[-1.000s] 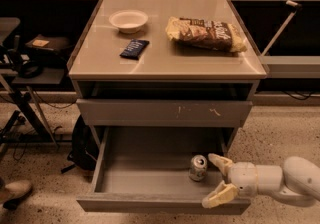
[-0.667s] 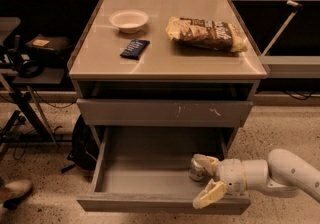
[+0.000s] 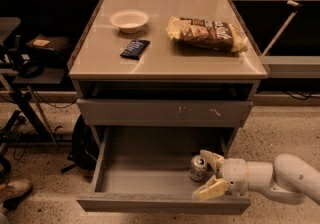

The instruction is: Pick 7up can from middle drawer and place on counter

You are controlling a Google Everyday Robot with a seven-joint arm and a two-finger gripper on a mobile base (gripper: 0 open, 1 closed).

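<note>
— Down in the middle drawer (image 3: 150,204), near its front right corner, your 7up can (image 3: 198,167) is standing upright with its silver top facing up. The drawer itself is sitting pulled well out of the grey cabinet.

— Right at that can, you are holding your end effector (image 3: 201,176) low inside the drawer. Its two pale fingers (image 3: 210,189) are standing spread apart: one is lying behind the can, toward the drawer's right wall, and the other is lying in front of it, close to the front panel. You are gripping nothing.

— Whether either finger is touching the can, I am not managing to tell you. The rear one is sitting just beside it; the front one is looking slightly apart.

— Your white arm (image 3: 282,180) is stretching in from the right, passing over the drawer's front right corner.

— Above that, the scratched drawer front (image 3: 150,112) is sitting between the open drawer and the counter (image 3: 165,64).

— On the counter, you are seeing three things. A white bowl (image 3: 129,20) is resting toward the back left, a dark blue packet (image 3: 135,48) is lying just in front of it, and a snack bag (image 3: 206,33) is lying across the back right, to the right of the bowl.

— None of them is touching another, and the can is sitting well below all three.
</note>
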